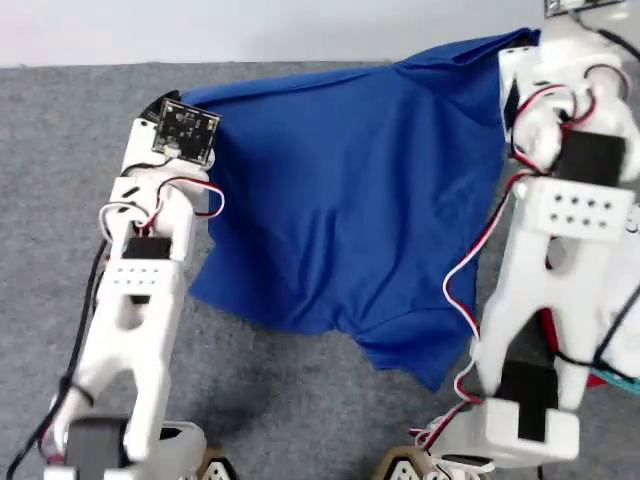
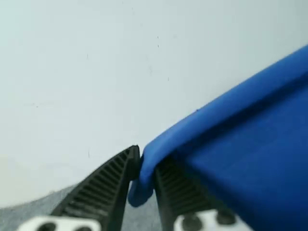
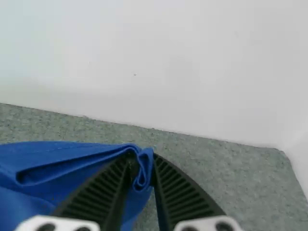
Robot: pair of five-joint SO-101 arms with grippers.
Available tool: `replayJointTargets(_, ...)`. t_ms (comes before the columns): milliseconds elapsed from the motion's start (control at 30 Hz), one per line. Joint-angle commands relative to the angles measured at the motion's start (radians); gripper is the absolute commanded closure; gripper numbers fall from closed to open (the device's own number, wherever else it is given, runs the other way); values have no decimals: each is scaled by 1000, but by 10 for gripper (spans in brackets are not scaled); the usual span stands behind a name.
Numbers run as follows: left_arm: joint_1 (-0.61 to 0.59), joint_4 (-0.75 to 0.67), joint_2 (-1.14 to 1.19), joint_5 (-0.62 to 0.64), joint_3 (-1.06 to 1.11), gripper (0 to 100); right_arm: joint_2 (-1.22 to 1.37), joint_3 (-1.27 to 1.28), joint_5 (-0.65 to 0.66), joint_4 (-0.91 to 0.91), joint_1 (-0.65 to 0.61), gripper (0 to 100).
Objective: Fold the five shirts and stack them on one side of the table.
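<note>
well, the left claw [image 2: 140, 161] is drawn in narrow, its two black ribbed fingers [image 2: 103, 185] pinching a rolled edge of the blue shirt [image 2: 250, 149]. the cloth bulges out past the tips, and the pale wall [image 2: 120, 62] stands behind it.

the right claw [image 3: 142, 161] is just as narrow, clamped on a bunched fold of the blue shirt [image 3: 62, 163]. several layers are gathered between its ribbed fingers [image 3: 183, 192]. the grey counter [image 3: 231, 168] lies beneath it and the wall [image 3: 168, 57] rises beyond.

from the high view, the blue shirt [image 1: 350, 200] takes up the middle of the counter [image 1: 60, 220]. the left arm [image 1: 140, 290] stands at 8 o'clock and stretches to the shirt's corner at 10 o'clock. the right arm [image 1: 545, 260] stands at 4 o'clock and stretches to the corner at 1 o'clock. the shirt's far edge runs between those two corners, close to the line where the counter meets the wall [image 1: 200, 30].

from that edge the cloth comes toward the near side, wrinkled and uneven. its near hem sits around 7 o'clock beside the left arm, and one lobe ends at 5 o'clock, just beside the base of the right arm. red and white wires [image 1: 450, 285] hang off the right arm and cross the shirt's border at 3 o'clock, in front of the cloth. a red thing [image 1: 598, 378] peeks out from behind the right arm at 4 o'clock, and what it is cannot be told.
</note>
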Motion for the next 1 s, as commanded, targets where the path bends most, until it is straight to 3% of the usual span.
replayJointTargets(0, -2, -55, 115, -129, -79, 984, 58, -2, -5, -77, 8, 989)
replayJointTargets(133, 0, -55, 227, -298, -151, 984, 151, -2, -5, -153, 8, 989)
replayJointTargets(333, 0, -40, 319, -301, -206, 984, 237, -6, -5, -176, 5, 989)
replayJointTargets(567, -2, 278, 235, -301, -214, 985, 166, -6, -5, 156, 7, 989)
replayJointTargets(733, -2, 537, 141, -299, -213, 985, 114, -3, 72, 429, 8, 989)
replayJointTargets(967, 3, 815, 25, -299, -206, 985, 53, 0, 114, 682, 39, 989)
